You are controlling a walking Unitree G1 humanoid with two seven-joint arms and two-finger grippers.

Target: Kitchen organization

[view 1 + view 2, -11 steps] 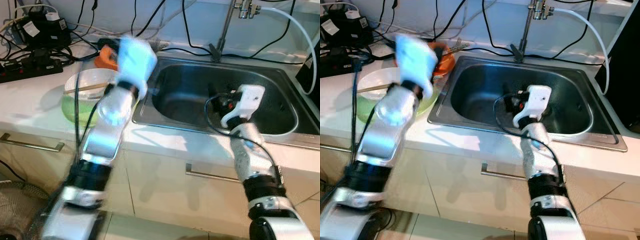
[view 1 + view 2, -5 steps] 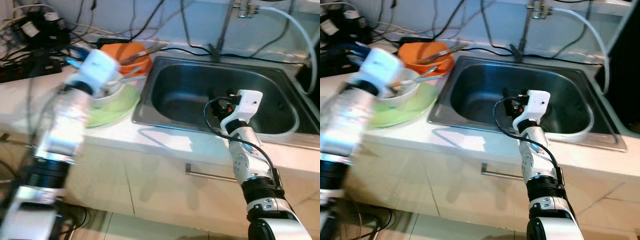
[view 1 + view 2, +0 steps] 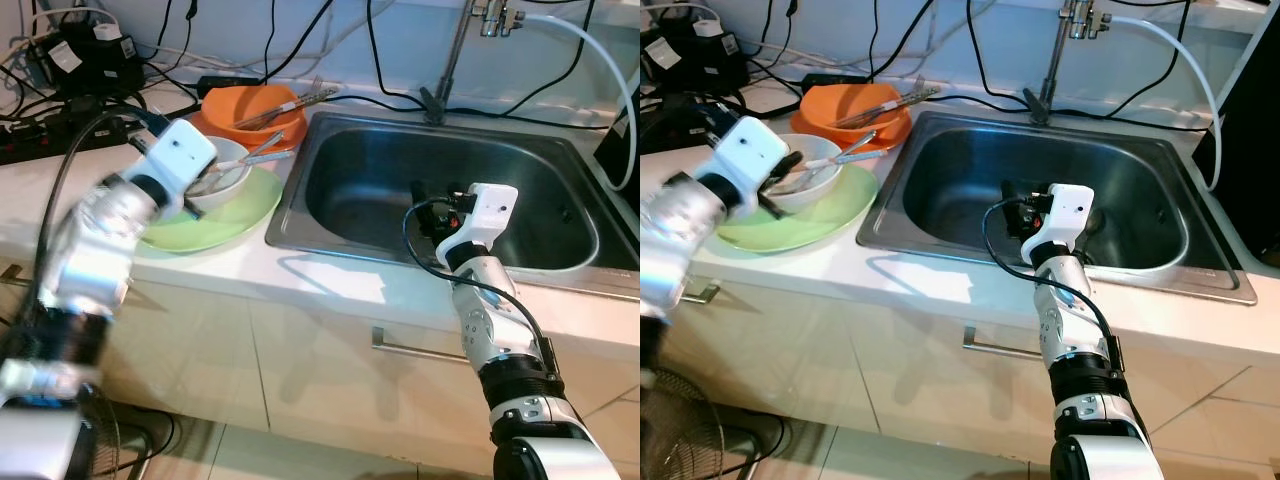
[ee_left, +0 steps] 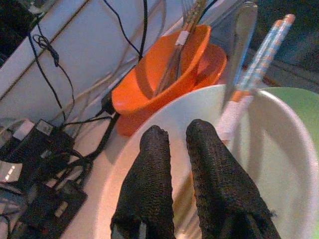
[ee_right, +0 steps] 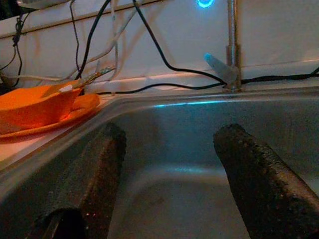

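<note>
Left gripper [image 4: 172, 137] fingers slightly apart, empty, tips over the near rim of white bowl [image 3: 222, 178] | bowl sits on green plate [image 3: 235, 215] beside sink [image 3: 520, 262], utensils inside | right gripper [image 5: 169, 149] spread wide, empty, over the basin | looks like reach-for-bowl step | next probably: open up, straddle rim, pinch.

Round white ceramic bowl [image 3: 808, 172] sits upright on a flat pale-green round plate [image 3: 830, 222], on the counter just left of the stainless steel sink basin [image 3: 970, 190]. Metal spoon and chopsticks [image 3: 845, 156] lie in the white bowl, tips overhanging its rim toward the sink. Behind it: orange plastic bowl [image 3: 845, 108] on an orange plate, holding more chopsticks [image 3: 890, 101].
</note>
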